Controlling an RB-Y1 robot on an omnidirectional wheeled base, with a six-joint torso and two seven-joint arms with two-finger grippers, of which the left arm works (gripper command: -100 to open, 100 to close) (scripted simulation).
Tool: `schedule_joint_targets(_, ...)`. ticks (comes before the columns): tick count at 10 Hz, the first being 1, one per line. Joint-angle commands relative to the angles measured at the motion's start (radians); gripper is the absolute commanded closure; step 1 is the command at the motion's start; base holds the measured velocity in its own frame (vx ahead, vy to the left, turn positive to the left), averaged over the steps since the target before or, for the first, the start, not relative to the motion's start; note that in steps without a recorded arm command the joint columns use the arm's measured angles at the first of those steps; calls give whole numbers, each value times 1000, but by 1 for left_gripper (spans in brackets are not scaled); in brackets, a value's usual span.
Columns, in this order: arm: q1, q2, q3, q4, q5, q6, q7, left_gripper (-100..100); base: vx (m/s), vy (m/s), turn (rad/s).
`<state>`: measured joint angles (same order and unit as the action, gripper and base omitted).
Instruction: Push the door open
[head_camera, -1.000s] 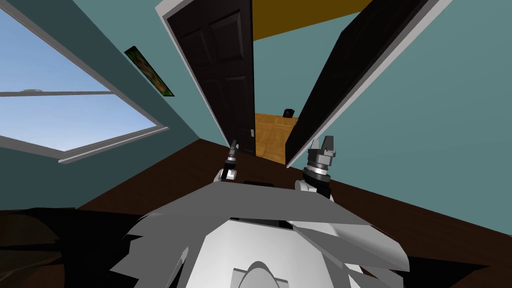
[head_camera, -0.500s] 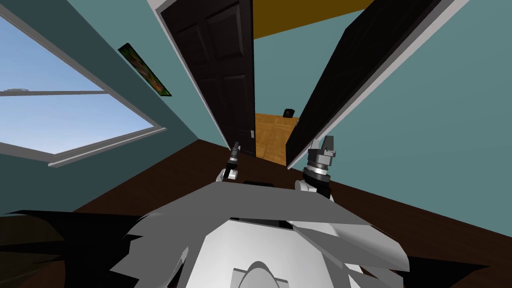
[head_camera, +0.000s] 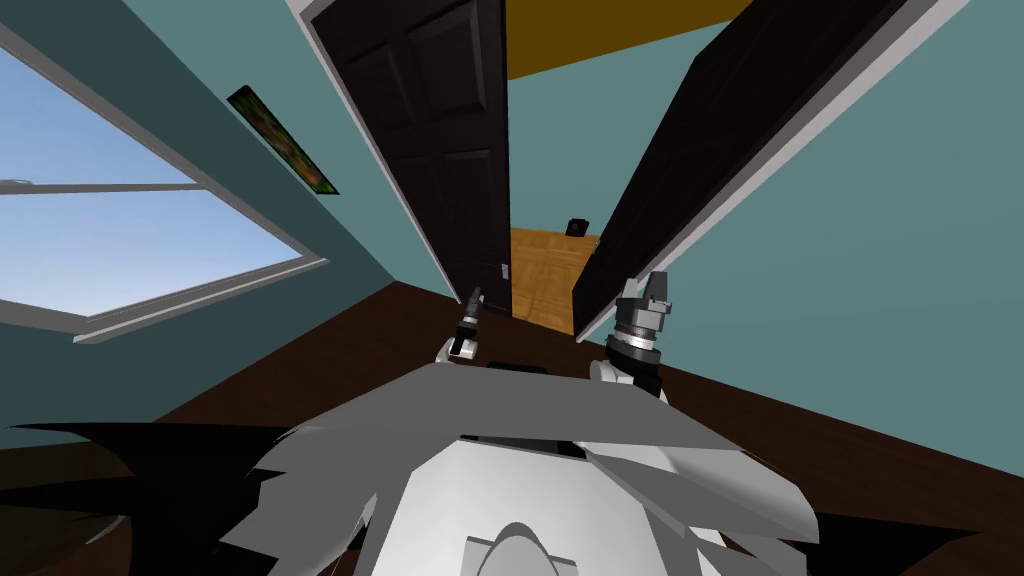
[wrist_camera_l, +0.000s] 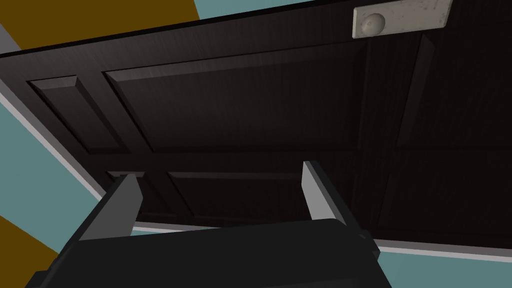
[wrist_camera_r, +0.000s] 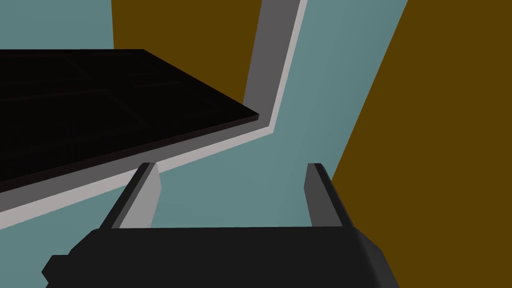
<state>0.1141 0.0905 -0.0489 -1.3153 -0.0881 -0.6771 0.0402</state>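
The very dark brown panelled door (head_camera: 440, 150) stands at the left side of the doorway, swung partly aside. Past its free edge a narrow gap shows an orange wood-patterned floor (head_camera: 545, 270) beyond. At the right side of that gap stands a 2nd leaf, a black panelled door, bordered by a light grey frame (wrist_camera_r: 270, 65). The left gripper (head_camera: 470, 300) is low by the door's free edge, near a small light grey handle plate (wrist_camera_l: 400, 17) with a round knob. Its 2 fingers (wrist_camera_l: 120, 210) are spread wide with nothing between them and point at the door's recessed panels (whether the tips touch the door cannot be told). The right gripper (head_camera: 648, 290) is at the foot of the black door. Its 2 fingers (wrist_camera_r: 140, 200) are likewise spread and empty, aimed at a teal wall (wrist_camera_r: 280, 165) just beside the grey frame. A dark brown floor (head_camera: 350, 350) lies on the near side of the doorway, and a large window (head_camera: 150, 230) sits in the left-hand wall.
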Motion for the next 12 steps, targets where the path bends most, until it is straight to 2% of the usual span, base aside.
schedule_joint_targets(1,-21,-3,0,50,-5,-10,7,-100,109,38,-11)
schedule_joint_targets(12,-141,-19,-4,345,-37,-63,54,-100,98,30,-11)
